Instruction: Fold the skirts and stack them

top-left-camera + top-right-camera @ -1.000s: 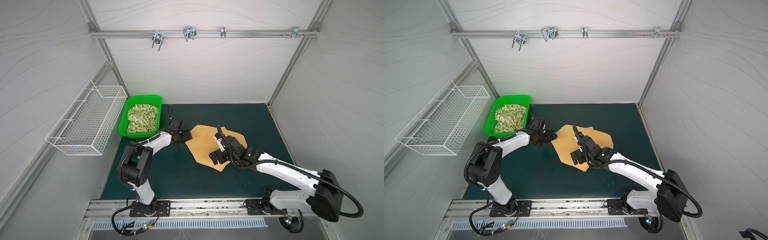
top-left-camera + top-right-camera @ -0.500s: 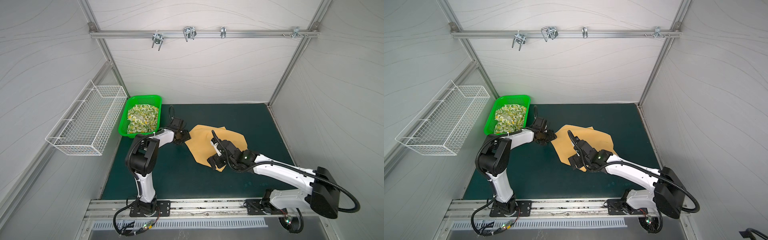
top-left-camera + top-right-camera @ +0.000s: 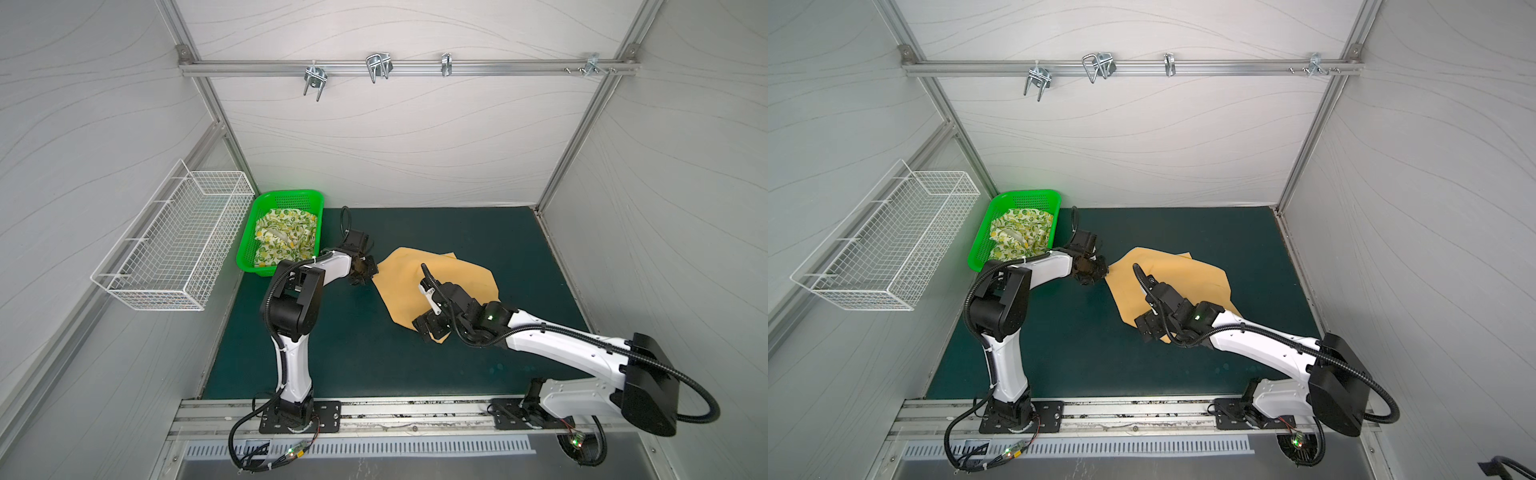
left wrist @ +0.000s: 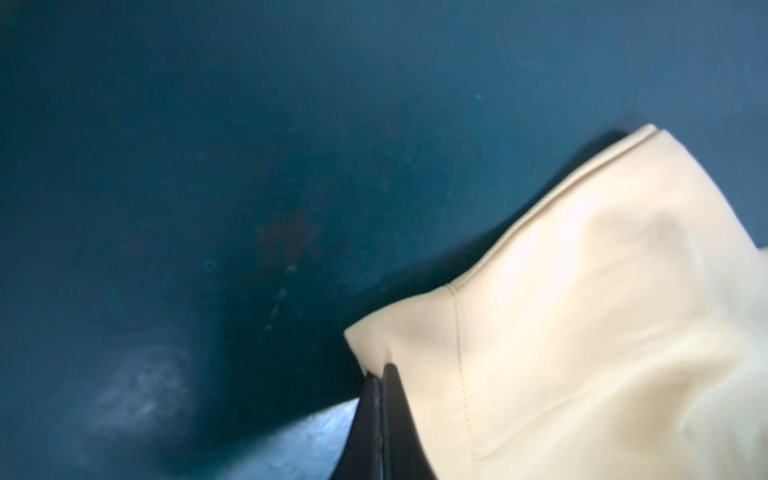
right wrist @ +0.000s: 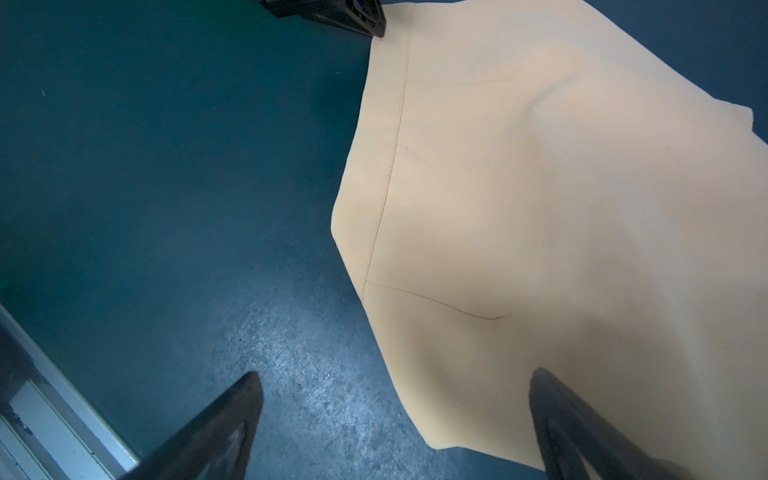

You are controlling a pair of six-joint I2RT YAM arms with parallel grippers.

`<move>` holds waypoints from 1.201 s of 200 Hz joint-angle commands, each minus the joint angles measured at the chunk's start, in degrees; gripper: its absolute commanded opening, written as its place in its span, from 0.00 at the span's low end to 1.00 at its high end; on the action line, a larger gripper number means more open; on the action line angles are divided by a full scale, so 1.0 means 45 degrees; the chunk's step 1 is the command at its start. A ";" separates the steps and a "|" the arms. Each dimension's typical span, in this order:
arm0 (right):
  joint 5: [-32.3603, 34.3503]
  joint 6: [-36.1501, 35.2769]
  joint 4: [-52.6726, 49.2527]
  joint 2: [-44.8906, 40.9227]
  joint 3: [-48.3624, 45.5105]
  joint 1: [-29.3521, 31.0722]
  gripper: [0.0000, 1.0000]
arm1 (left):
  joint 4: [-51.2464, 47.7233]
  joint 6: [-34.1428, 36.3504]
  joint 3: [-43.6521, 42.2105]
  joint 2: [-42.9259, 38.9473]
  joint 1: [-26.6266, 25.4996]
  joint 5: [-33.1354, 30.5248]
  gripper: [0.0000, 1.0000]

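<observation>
Left gripper (image 4: 380,370) tight on mustard skirt (image 4: 582,316) corner — right gripper (image 5: 395,379) agape

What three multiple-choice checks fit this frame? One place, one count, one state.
1. Where is the lemon-print skirt? A: in the green basket; B: on the rail; C: in the wire basket.
2. How many skirts lie on the mat? A: none; B: one; C: two.
3. The left gripper is: A: open; B: shut on nothing; C: shut on the mustard skirt.
Key: 1 A, it sits crumpled inside the basket in both top views. 2 B, only the mustard skirt lies there. 3 C, the left wrist view shows closed jaws pinching its corner.
</observation>
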 commanded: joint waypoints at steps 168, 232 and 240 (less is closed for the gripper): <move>0.0849 -0.0287 0.2815 0.3394 0.1277 0.2309 0.99 | -0.3197 0.0507 0.3764 -0.3416 -0.0027 0.1631 0.00; 0.2830 -0.0570 0.3105 0.5205 0.2672 0.3846 0.99 | -0.3984 0.0858 0.4786 -0.4437 -0.0021 0.1581 0.00; 0.3011 -0.0580 0.3142 0.5167 0.2633 0.3927 0.99 | -0.3997 0.0878 0.4835 -0.4598 -0.0014 0.1520 0.00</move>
